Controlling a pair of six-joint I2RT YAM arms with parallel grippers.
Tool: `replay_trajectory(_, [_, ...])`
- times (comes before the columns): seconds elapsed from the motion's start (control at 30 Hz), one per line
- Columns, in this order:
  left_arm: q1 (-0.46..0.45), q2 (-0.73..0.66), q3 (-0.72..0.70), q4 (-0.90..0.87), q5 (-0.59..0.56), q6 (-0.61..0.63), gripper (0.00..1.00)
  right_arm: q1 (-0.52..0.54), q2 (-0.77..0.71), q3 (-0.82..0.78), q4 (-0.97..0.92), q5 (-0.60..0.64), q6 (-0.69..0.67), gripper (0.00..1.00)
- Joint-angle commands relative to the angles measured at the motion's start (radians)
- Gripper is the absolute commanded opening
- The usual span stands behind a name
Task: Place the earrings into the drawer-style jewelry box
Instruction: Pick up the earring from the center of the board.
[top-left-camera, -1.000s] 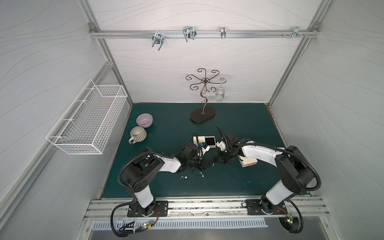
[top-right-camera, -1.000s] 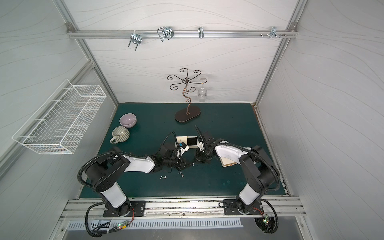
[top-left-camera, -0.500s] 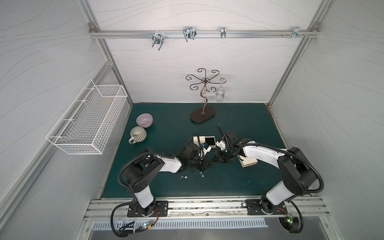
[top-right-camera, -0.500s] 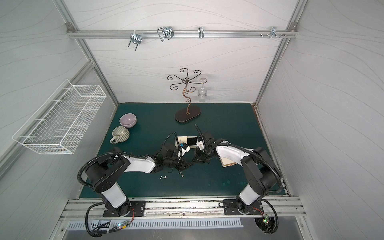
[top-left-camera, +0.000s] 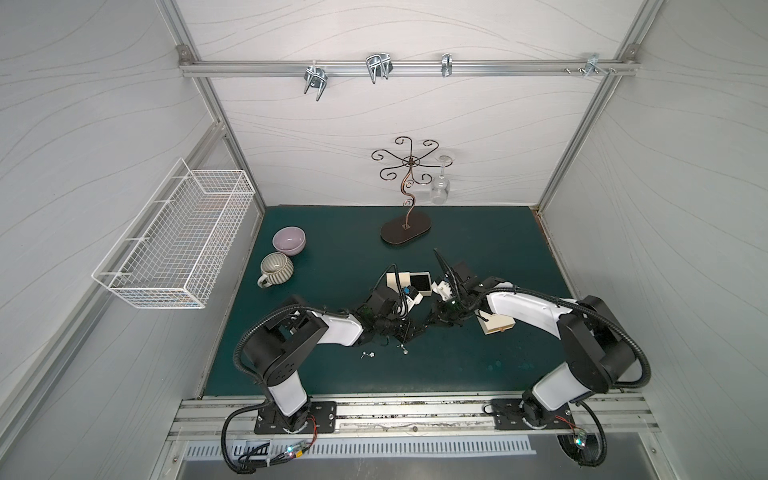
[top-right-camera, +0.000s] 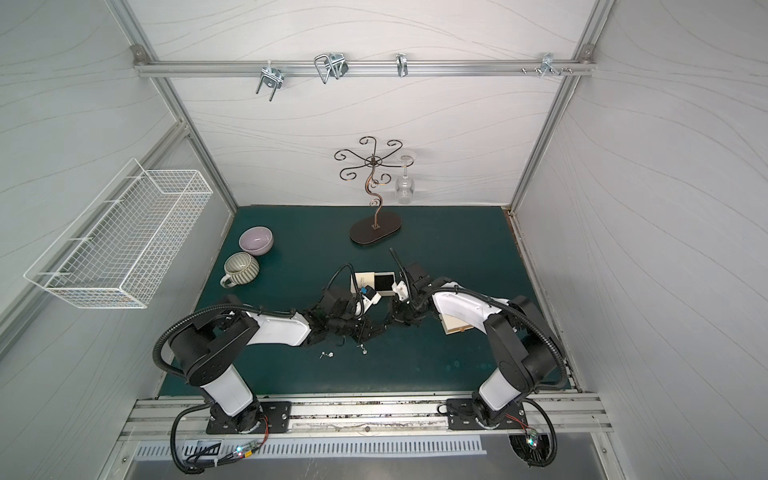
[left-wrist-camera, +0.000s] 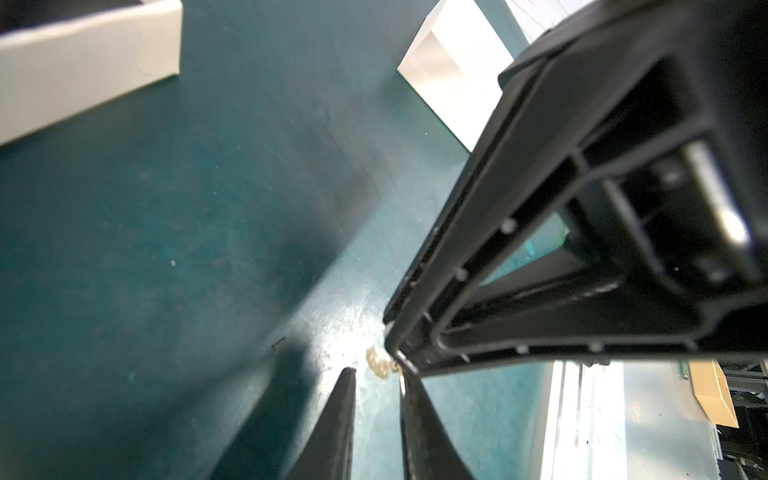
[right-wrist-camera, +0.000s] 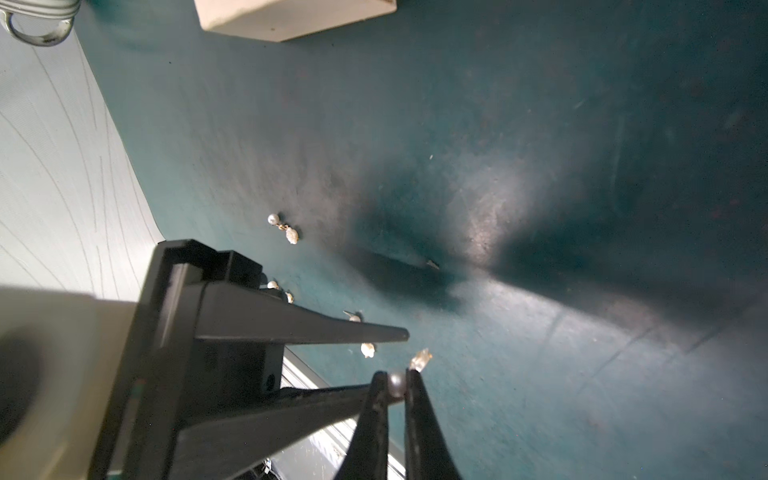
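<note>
Arms barely shifted; right tool (right-wrist-camera: 394, 379) clamped on earring (right-wrist-camera: 420, 359); left tool (left-wrist-camera: 376, 376) open, tips flanking it.

White-shelled, black-jointed arms (top-left-camera: 338, 330); ribbed black cable conduits (top-left-camera: 237, 353); slim tapered pincers (left-wrist-camera: 376, 374).

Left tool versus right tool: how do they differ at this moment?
Jaws: the left tool has its fingers spread apart, while the right tool has its fingers closed almost together.
Load: the left tool holds nothing, while the right tool pinches an earring by its pearl.
Shared: both have black, pointed fingers, and their tips nearly meet above the green mat beside the loose earrings.
</note>
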Motion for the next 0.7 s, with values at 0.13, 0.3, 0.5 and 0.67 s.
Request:
replay_trajectory(0.13, [-0.010, -0.043, 0.015, 0.023, 0.026, 0.036, 0.25, -0.005, -0.029, -0.013, -0.029, -0.008, -0.016, 0.09])
replay_trajectory(0.3, [-0.010, -0.043, 0.018, 0.012, 0.019, 0.040, 0.20, -0.006, -0.038, -0.020, -0.026, -0.013, -0.019, 0.09])
replay_trajectory(0.5, [-0.011, -0.040, 0.023, 0.008, 0.018, 0.041, 0.15, -0.005, -0.049, -0.027, -0.018, -0.030, -0.028, 0.09])
replay_trajectory(0.67, [-0.010, -0.044, 0.024, 0.003, 0.015, 0.044, 0.09, -0.006, -0.067, -0.035, -0.018, -0.037, -0.037, 0.09])
